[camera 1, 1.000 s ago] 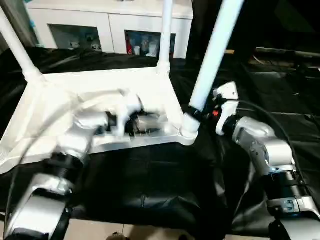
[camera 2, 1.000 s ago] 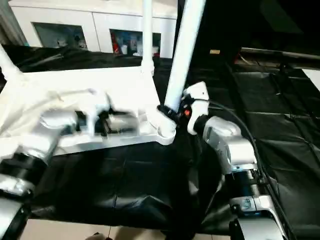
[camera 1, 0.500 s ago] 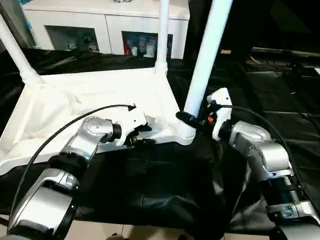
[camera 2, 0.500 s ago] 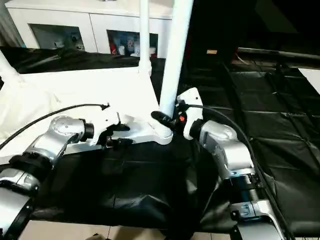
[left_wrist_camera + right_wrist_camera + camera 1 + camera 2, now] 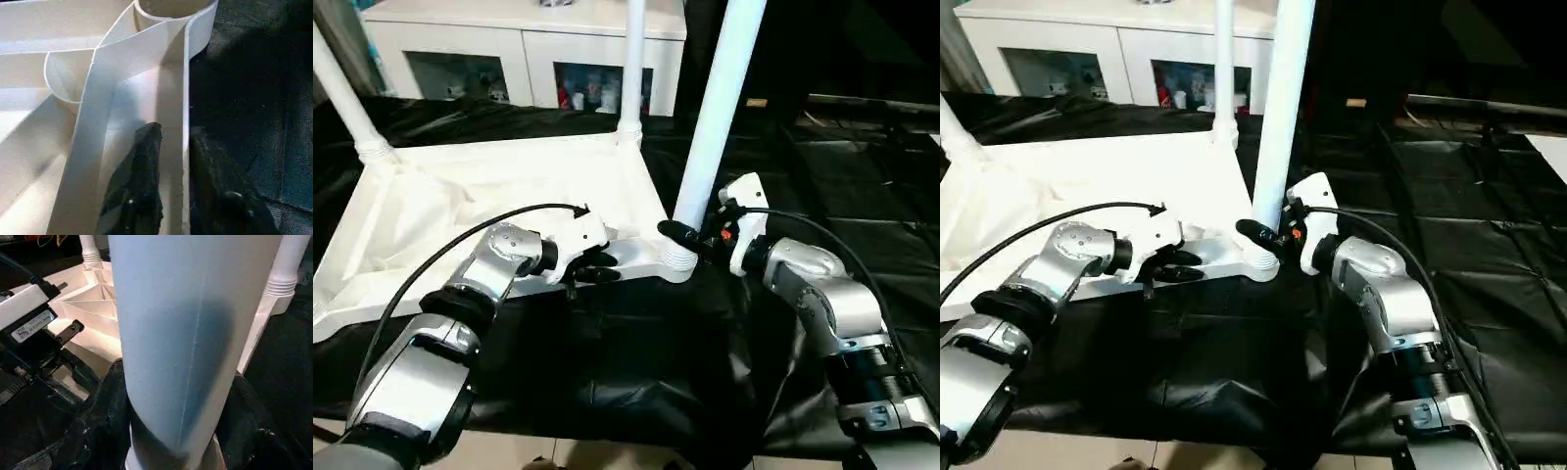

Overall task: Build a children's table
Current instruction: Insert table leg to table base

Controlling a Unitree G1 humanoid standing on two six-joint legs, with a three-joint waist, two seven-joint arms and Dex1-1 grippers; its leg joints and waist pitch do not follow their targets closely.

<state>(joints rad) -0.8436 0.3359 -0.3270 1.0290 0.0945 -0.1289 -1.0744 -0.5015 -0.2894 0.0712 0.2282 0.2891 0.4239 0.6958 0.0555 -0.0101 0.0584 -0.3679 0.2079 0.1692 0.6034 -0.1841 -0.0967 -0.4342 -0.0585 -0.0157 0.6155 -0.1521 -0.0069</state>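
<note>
Children's table parts fill the middle and left of the head views: the white tabletop [image 5: 499, 186] lies upside down on the black cloth [image 5: 636, 362], its ribbed underside facing up. At the upper left of the frame one leg [image 5: 342, 88] stands in its corner socket, slanting out past the edge. Lower left of centre, the left gripper [image 5: 592, 266] reaches in from the silver forearm; in the left wrist view its two black fingers [image 5: 142, 196] straddle the thin front rim [image 5: 185, 147] of the tabletop, one inside the rim channel and one outside, closed in on that wall. At top centre a second leg [image 5: 631, 69] stands upright in the far corner socket. Right of centre a third leg [image 5: 720, 108] rises from the near right corner socket [image 5: 677, 262], leaning slightly right. The right gripper [image 5: 690, 237] is clamped around this leg just above the socket, a finger [image 5: 105, 426] on each side. A white cabinet [image 5: 524, 49] with glass doors stands behind, across the top of the frame.
</note>
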